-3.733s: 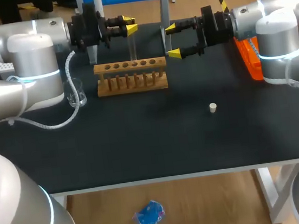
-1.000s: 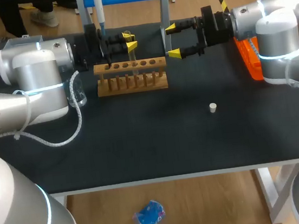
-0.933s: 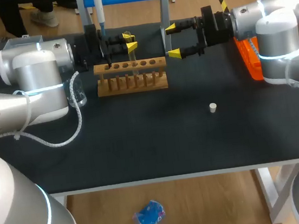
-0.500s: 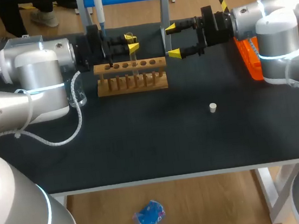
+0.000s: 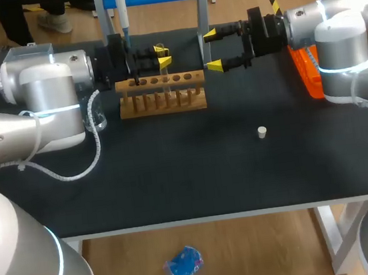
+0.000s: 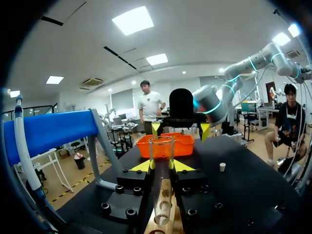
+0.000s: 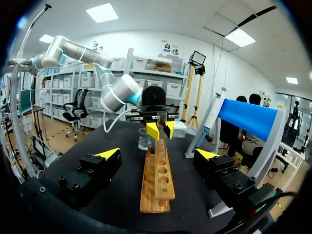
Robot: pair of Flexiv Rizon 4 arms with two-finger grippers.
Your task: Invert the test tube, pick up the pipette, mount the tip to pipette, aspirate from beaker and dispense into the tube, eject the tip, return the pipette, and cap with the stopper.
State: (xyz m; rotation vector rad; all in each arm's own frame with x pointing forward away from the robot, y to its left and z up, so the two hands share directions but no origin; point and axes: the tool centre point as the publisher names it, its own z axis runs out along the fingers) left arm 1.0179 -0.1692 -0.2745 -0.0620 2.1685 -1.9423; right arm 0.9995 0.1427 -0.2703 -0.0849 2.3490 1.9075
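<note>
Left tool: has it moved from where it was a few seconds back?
Yes. The left tool, shut on the test tube, has come down toward the wooden rack.

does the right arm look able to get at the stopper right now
Probably yes: the right gripper is open and empty, and the stopper lies alone on the table with nothing near it.

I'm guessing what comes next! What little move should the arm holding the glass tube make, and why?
Probably open the left gripper to let go of the test tube: the left gripper is shut on it, upright, mouth up, already down in one of the rack's holes.
</note>
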